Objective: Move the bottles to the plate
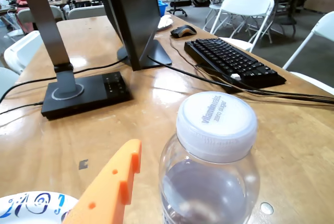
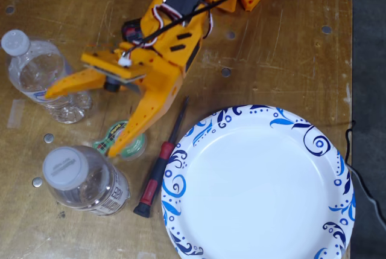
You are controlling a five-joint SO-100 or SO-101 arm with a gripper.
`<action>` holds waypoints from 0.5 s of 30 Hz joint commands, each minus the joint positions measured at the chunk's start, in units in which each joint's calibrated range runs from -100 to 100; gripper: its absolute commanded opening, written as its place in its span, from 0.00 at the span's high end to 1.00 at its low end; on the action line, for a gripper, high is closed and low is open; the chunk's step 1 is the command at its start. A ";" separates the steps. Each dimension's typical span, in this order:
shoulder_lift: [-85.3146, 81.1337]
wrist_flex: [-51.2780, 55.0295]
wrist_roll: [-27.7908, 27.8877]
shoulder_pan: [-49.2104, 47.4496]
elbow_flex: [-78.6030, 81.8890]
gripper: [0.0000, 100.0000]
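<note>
In the fixed view my orange gripper reaches down-left and is open, its jaws spread wide with nothing between them. One clear bottle with a white cap stands at the upper left, against the tip of the left finger. A second bottle with a white label stands just beyond the other fingertip. The white plate with blue swirls fills the lower right and holds nothing. The wrist view shows a bottle's printed white cap close ahead, one orange finger to its left, and the plate's rim at the bottom left.
A red-and-black screwdriver lies between gripper and plate, and a green tape roll sits under the lower finger. The wrist view shows a monitor stand, cables, a black keyboard and chairs beyond.
</note>
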 commanded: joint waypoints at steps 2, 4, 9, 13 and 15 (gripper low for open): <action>6.55 -3.55 0.11 -0.76 -9.59 0.52; 9.33 -3.38 0.11 -1.19 -12.74 0.52; 14.14 -3.55 0.06 -1.84 -17.79 0.52; 16.58 -3.46 -0.10 -2.06 -21.21 0.52; 17.77 -3.46 0.06 -1.73 -22.29 0.52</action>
